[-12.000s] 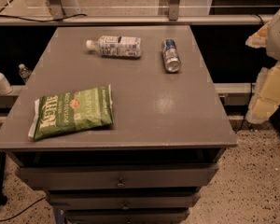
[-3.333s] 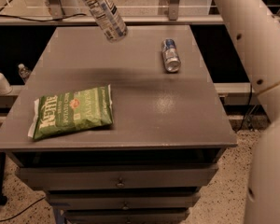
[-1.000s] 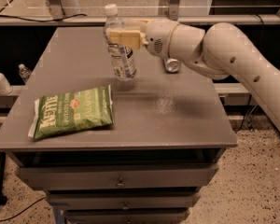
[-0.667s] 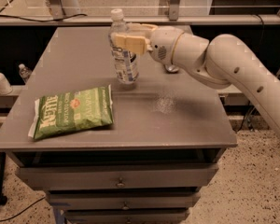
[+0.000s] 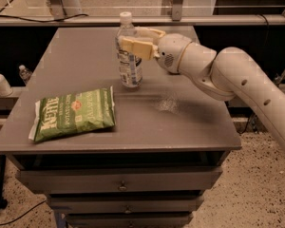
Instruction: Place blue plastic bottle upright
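The blue plastic bottle stands upright on the grey table, near its middle, with its white cap at the top. My gripper reaches in from the right and is shut on the bottle's upper body, one cream finger in front of it and one behind. The bottle's base rests on or just above the tabletop. The metal can is hidden behind my arm.
A green chip bag lies flat at the table's front left. Drawers sit under the tabletop. A rail runs along the back. Small bottles stand on a ledge to the left.
The bottle, held in my gripper, has gone from lying at the back of the table to upright near the middle. Over the last second it shifted slightly right.
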Motion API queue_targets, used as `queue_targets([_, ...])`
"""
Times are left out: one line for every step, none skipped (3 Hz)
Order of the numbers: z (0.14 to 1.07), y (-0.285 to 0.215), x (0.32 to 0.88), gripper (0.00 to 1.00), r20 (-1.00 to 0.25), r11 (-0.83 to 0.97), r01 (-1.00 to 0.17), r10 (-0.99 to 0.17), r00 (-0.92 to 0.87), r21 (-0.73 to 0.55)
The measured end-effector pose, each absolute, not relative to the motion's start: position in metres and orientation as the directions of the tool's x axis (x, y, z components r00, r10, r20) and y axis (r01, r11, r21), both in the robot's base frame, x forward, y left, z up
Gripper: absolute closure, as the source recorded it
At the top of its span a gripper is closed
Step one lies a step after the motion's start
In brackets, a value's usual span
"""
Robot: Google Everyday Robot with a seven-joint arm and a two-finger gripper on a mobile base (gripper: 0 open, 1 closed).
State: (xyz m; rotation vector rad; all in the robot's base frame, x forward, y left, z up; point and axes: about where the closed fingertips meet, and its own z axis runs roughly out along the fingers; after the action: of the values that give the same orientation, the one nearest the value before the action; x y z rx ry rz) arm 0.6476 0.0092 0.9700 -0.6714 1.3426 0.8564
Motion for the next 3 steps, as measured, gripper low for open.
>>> queue_targets([0.9667, 0.0058, 0.6460, 0.59, -0.988, 0.543, -0.837, 0.156, 0.020, 0.069])
queue_targets([0.9634, 0.0035, 0.6431, 0.35, -0.986, 0.544, -0.836, 0.168, 0.018, 0.077])
queue_targets([0.9613, 0.0022, 0.6403, 0.13, -0.984, 0.544, -0.835, 0.176, 0.019, 0.081])
